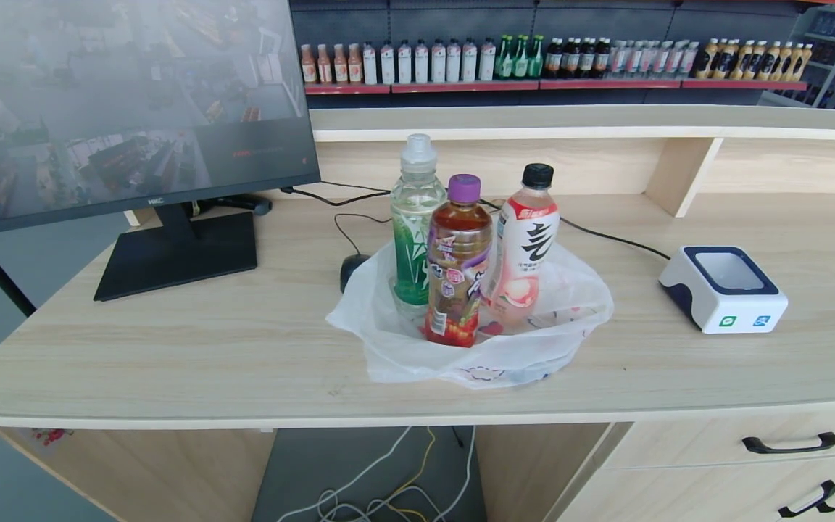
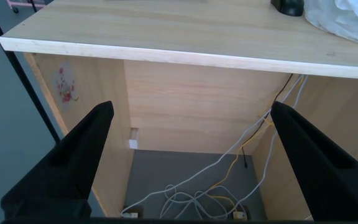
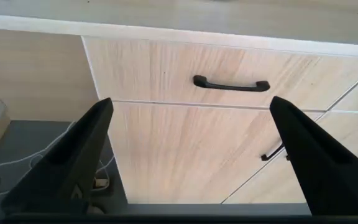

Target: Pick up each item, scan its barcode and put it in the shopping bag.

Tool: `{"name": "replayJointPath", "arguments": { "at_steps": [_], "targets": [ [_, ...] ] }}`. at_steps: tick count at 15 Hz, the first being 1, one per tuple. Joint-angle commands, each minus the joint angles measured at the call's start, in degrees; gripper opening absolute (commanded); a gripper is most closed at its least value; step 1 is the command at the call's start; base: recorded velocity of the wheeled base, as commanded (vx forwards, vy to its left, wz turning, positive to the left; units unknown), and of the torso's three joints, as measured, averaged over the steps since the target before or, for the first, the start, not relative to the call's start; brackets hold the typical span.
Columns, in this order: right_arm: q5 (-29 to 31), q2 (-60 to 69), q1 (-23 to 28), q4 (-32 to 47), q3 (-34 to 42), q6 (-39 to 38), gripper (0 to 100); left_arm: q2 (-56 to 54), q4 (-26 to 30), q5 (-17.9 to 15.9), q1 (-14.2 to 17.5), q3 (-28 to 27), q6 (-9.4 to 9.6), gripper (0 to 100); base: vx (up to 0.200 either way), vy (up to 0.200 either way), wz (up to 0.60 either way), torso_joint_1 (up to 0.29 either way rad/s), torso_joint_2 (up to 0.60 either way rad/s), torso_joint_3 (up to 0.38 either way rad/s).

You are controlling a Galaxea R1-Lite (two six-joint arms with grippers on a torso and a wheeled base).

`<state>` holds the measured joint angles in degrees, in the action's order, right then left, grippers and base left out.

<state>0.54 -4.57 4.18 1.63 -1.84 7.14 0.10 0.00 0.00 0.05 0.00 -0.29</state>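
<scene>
Head view: three bottles (image 1: 458, 268) stand upright inside the shopping bag (image 1: 461, 366) at the centre of the table (image 1: 171, 348), apparently already bagged.
Scanner (image 1: 723, 290): at the bag's 3 o'clock, apart from it.
Left gripper (image 2: 188, 124): released, empty, in front of the table edge.
Right gripper (image 3: 188, 124): likewise released and empty.

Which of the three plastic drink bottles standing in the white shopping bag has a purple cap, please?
The middle bottle of dark brown tea; the taller green-labelled clear bottle has a whitish cap, and the pink-and-white bottle a black one.
</scene>
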Motion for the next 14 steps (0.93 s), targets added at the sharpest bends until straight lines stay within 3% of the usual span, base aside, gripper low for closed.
{"name": "replayJointPath", "arguments": {
  "at_steps": [1, 4, 5, 7, 9, 12, 14],
  "targets": [
    [0.0, -1.0, 2.1, 0.0, 0.0, -0.1, 100, 0.0, 0.0, 0.0, 0.0, 0.0, -0.06, 100, 0.000, 0.000, 0.00, 0.000, 0.00, 0.000],
    [-0.9, -0.9, 5.4, 0.0, 0.0, 0.2, 100, 0.0, 0.0, 0.0, 0.0, 0.0, -0.06, 100, 0.000, 0.000, 0.00, 0.000, 0.00, 0.000],
    [-3.2, -0.9, 4.7, 0.0, 0.0, -0.1, 100, 0.0, 0.0, 0.0, 0.0, 0.0, 0.03, 100, 0.000, 0.000, 0.00, 0.000, 0.00, 0.000],
    [-13.6, -0.9, 4.2, -1.2, 0.7, -1.7, 100, 0.0, 0.0, 0.0, 0.0, 0.0, 0.03, 100, 0.000, 0.000, 0.00, 0.000, 0.00, 0.000],
    [-12.8, -1.1, 3.7, -2.1, 1.1, -1.1, 100, 0.0, 0.0, 0.0, 0.0, 0.0, 0.03, 100, 0.000, 0.000, 0.00, 0.000, 0.00, 0.000],
    [-13.0, -4.6, -5.5, -2.3, 1.2, -1.3, 100, 0.0, 0.0, 0.0, 0.0, 0.0, 0.03, 100, 0.000, 0.000, 0.00, 0.000, 0.00, 0.000],
    [-12.8, 1.1, -6.7, -2.4, 1.3, -2.5, 100, 0.0, 0.0, 0.0, 0.0, 0.0, -0.06, 100, 0.000, 0.000, 0.00, 0.000, 0.00, 0.000]
  ]
}}
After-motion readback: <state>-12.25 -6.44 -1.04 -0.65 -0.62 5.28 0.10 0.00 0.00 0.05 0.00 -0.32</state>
